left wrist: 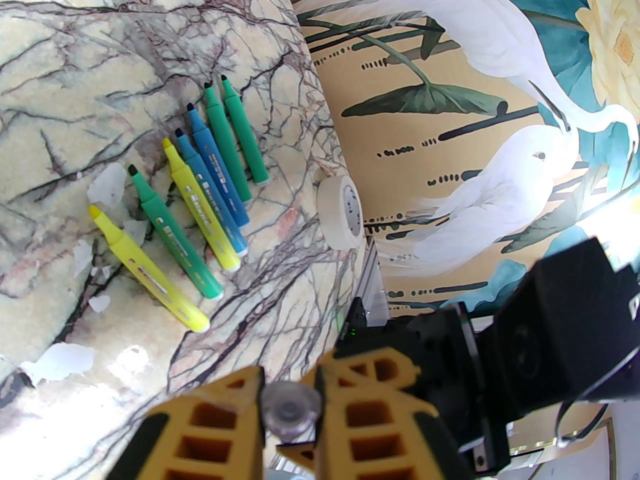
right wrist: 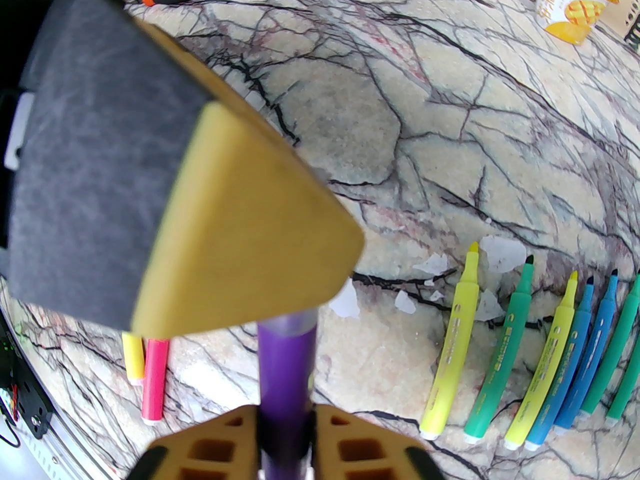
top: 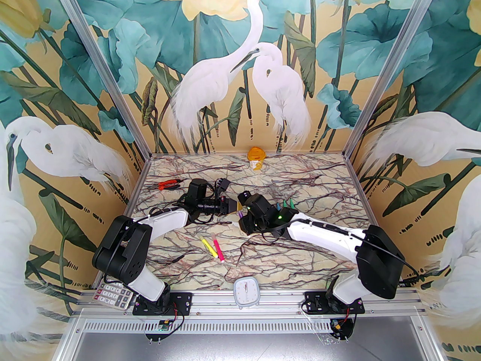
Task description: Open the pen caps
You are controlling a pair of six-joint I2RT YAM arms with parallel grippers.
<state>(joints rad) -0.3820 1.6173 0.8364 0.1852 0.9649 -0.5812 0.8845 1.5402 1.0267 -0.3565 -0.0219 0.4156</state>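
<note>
Holds a purple pen (right wrist: 287,358) and a clear cap (left wrist: 291,410) above the middle of the desk (top: 300,186).

Pinches the cap end-on in the left gripper (left wrist: 290,385), yellow fingers pressed together on it. Clamps the pen's barrel in the right gripper (right wrist: 286,418), fingers tight against both sides, the tip hidden behind a left finger; cannot tell whether the cap sits on it. Shows seven uncapped pens (left wrist: 207,185) in a row on the desk right of the grippers, white scraps beside some of their tips, and a yellow pen (top: 207,247) and pink pen (top: 218,252) side by side nearer the bases.
</note>
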